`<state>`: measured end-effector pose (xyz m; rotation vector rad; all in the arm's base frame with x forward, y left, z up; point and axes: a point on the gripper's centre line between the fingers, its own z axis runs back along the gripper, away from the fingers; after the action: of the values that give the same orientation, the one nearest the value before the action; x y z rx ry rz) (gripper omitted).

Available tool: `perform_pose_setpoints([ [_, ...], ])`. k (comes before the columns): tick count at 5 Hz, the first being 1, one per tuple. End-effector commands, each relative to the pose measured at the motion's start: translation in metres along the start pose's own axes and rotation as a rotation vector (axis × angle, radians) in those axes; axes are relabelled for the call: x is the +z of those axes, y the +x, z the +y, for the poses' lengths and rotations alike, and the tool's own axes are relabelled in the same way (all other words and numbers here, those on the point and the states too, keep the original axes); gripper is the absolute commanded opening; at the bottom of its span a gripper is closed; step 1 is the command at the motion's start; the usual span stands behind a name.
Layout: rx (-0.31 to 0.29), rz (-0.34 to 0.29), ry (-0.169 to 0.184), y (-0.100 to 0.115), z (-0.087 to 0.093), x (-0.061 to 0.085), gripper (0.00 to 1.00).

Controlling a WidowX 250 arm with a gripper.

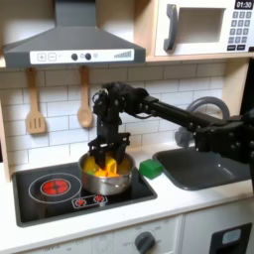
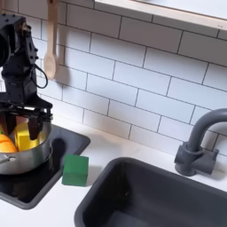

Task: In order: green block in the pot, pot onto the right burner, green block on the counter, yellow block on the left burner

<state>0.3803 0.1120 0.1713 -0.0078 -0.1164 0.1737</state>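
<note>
The silver pot [image 1: 106, 177] [image 2: 25, 160] sits on the black cooktop's burner nearest the sink in both exterior views. The yellow block [image 1: 106, 161] [image 2: 27, 135] is inside it, next to an orange object. My gripper [image 1: 106, 151] [image 2: 26, 126] reaches down into the pot and is open, with one finger on each side of the yellow block. I cannot tell whether the fingers touch it. The green block [image 1: 150, 169] [image 2: 74, 170] rests on the cream counter [image 1: 174, 198] [image 2: 62, 199] between the cooktop and the sink, apart from the gripper.
The other burner [image 1: 55, 186] glows red at the first exterior view's left. A grey sink [image 1: 203, 167] [image 2: 155, 195] with a faucet [image 2: 199, 142] lies past the green block. Wooden utensils [image 1: 36, 109] [image 2: 51, 49] hang on the tiled wall.
</note>
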Motion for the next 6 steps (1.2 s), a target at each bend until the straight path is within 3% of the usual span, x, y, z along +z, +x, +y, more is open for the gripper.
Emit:
perform_pose_setpoints([
  [1, 0.013, -0.033, -0.01, 0.001, -0.003, 0.009, 0.0],
  [3, 0.016, -0.048, -0.024, 0.006, -0.005, 0.025, 0.0],
  [4, 0.019, -0.087, -0.023, 0.014, -0.004, 0.048, 0.0],
  [5, 0.057, -0.13, 0.014, 0.017, 0.003, 0.07, 0.0],
  [6, 0.083, -0.122, -0.01, 0.014, 0.007, 0.077, 0.0],
])
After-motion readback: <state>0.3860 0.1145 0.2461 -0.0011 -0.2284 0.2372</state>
